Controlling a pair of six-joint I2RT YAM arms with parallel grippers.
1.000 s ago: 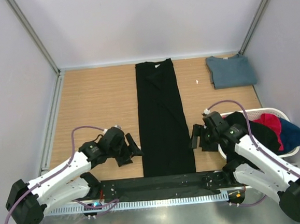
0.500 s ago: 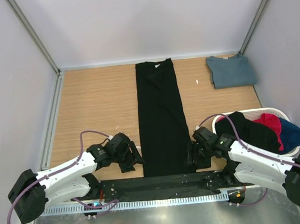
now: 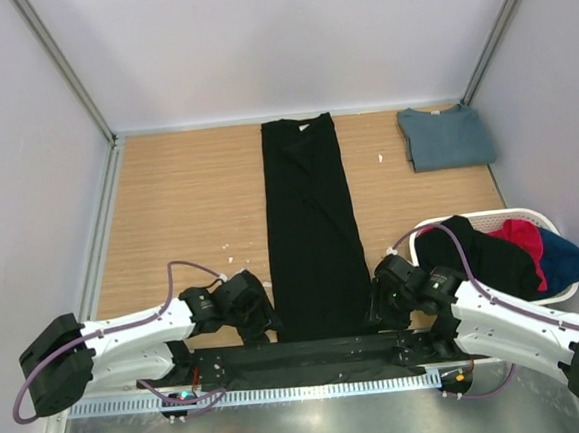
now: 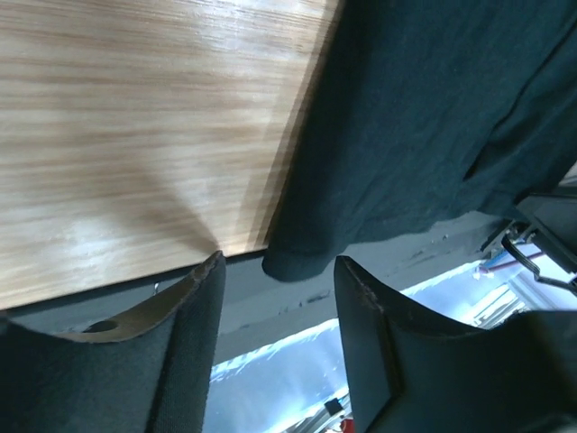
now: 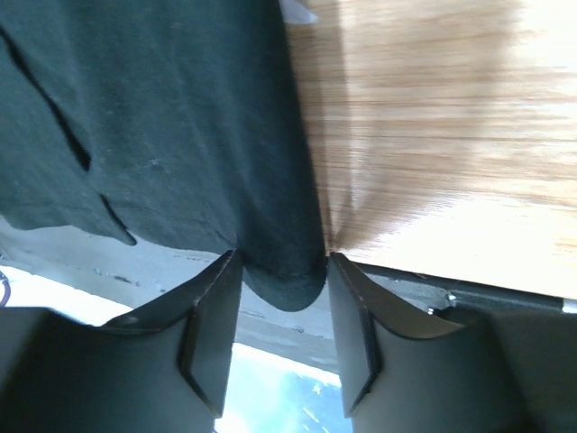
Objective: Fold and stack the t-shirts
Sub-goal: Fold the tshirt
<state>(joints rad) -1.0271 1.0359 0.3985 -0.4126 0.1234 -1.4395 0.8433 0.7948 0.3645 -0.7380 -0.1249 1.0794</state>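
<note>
The large black t-shirt [image 3: 309, 215] lies folded into a long narrow strip down the middle of the table, its near hem at the table's front edge. My left gripper [image 3: 265, 324] sits low at the strip's near left corner. In the left wrist view the gripper [image 4: 278, 273] is open, and the shirt's corner [image 4: 297, 260] lies just past its tips. My right gripper [image 3: 377, 310] is at the near right corner. In the right wrist view the gripper [image 5: 281, 271] is open, with the shirt's corner [image 5: 284, 280] between its fingertips [image 5: 221, 289]. A slate-blue t-shirt [image 3: 446, 136] lies folded at the far right.
A white basket [image 3: 490, 217] at the right holds a black shirt [image 3: 478, 252], a magenta-red one [image 3: 520, 238] and a blue one [image 3: 566, 260]. The wooden table [image 3: 188, 204] ends at a black strip and a metal rail along its near edge [image 3: 310, 355].
Both grippers have moved down toward the near edge and inward, to the black shirt's near corners. Their jaws have narrowed. The shirt has not moved.
</note>
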